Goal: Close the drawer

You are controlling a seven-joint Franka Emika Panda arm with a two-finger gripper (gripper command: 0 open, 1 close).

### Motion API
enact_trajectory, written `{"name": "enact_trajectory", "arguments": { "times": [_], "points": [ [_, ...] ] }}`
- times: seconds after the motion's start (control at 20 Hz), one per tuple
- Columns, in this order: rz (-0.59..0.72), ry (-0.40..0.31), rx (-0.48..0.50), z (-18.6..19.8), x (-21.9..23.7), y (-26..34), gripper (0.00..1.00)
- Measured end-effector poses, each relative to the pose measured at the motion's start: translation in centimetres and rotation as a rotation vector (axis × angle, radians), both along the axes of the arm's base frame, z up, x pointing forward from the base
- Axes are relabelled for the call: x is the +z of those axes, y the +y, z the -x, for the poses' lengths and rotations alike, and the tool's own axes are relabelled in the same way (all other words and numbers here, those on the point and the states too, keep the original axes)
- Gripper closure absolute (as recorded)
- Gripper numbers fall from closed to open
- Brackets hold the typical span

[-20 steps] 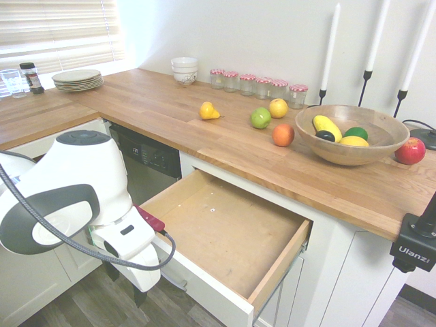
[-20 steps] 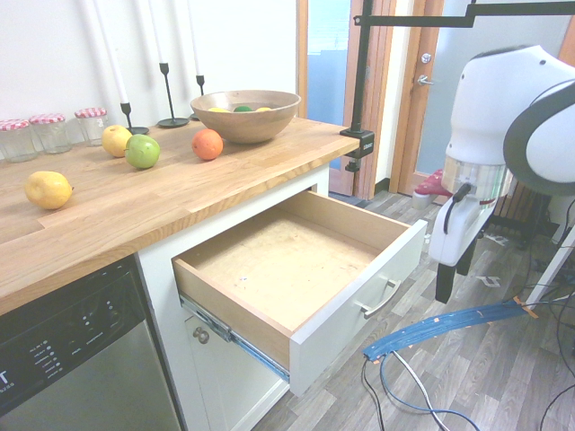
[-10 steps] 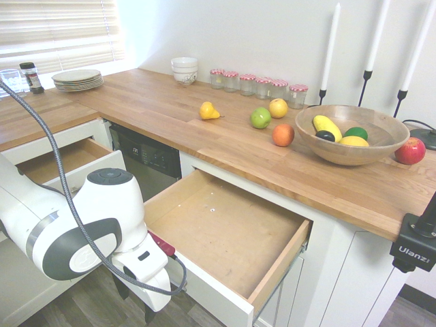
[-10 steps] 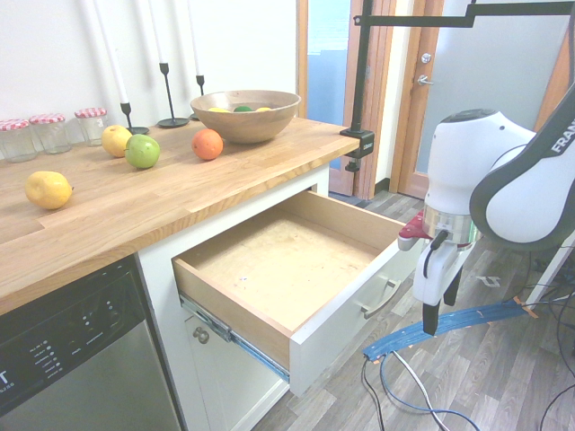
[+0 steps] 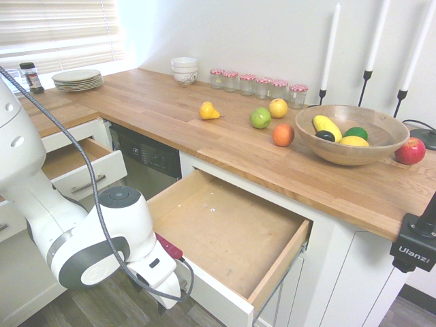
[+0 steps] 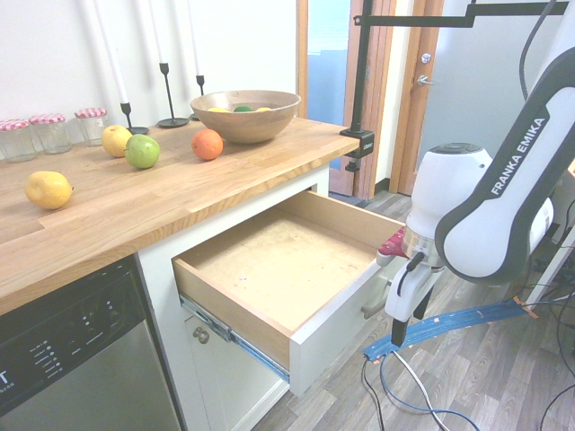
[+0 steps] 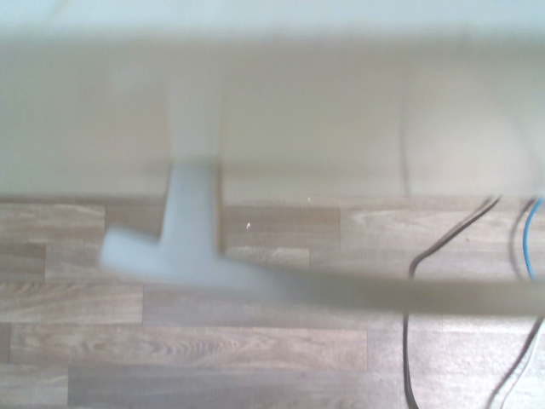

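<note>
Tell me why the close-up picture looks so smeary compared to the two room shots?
Wrist view: the white drawer front and its handle sit too close to the lens, so they blur, while the floor behind is sharp. First exterior view: bright window glare at the blinds. Second exterior view: evenly lit, sharp, slight wide-angle bending.

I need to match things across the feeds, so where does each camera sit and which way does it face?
First exterior view: high above the counter corner, looking down into the open drawer; white arm at lower left.
Second exterior view: above counter height beside the dishwasher, facing the doorway; arm at right, gripper before the drawer front.
Wrist view: pointing down at blurred handle and floor; no arm.
Exterior views share drawer, fruit bowl.
</note>
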State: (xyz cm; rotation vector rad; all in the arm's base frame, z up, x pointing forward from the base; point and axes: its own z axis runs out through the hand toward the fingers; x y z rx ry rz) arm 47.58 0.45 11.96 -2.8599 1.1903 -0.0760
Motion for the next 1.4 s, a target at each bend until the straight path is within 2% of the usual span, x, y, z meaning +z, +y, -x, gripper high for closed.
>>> {"name": "enact_trajectory", "arguments": {
  "times": [1.4],
  "points": [
    [0.005, -0.019, 0.017, -0.40, 0.24, 0.13, 1.00]
  ]
}}
